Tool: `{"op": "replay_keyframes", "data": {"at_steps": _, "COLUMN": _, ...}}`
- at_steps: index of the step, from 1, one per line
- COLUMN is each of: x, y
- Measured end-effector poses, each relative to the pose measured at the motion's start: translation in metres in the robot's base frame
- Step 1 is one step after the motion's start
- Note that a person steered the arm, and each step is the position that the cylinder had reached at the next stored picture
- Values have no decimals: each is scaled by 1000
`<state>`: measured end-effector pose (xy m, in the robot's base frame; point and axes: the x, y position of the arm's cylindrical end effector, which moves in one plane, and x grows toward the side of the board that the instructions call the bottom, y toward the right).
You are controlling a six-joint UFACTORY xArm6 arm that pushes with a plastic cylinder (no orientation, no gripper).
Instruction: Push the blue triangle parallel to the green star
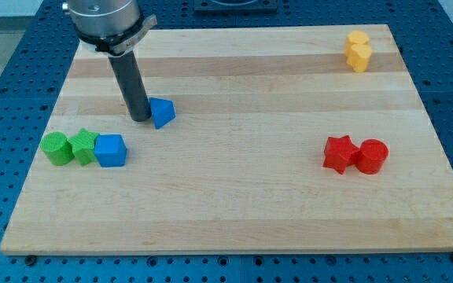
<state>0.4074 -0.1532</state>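
The blue triangle [162,112] lies on the wooden board [242,196] at the upper left. My tip [140,119] touches its left side. The green star [83,147] sits lower left, between a green round block [55,148] on its left and a blue cube [110,150] on its right. The triangle is above and to the right of the star.
A red star [338,154] and a red cylinder [372,156] sit together at the right. A yellow block [358,50] stands at the top right corner. The arm's body [104,20] hangs over the board's top left edge.
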Motion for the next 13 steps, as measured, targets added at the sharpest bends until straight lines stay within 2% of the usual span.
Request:
{"op": "replay_keyframes", "data": {"at_steps": 2, "x": 4, "y": -4}}
{"op": "replay_keyframes", "data": {"at_steps": 3, "x": 46, "y": -5}}
{"op": "replay_keyframes", "data": {"at_steps": 4, "x": 71, "y": 18}}
{"op": "replay_keyframes", "data": {"at_steps": 7, "x": 71, "y": 46}}
{"op": "replay_keyframes", "data": {"at_steps": 9, "x": 47, "y": 61}}
{"op": "replay_keyframes", "data": {"at_steps": 10, "x": -2, "y": 60}}
{"op": "replay_keyframes", "data": {"at_steps": 11, "x": -2, "y": 51}}
{"op": "replay_keyframes", "data": {"at_steps": 13, "x": -15, "y": -7}}
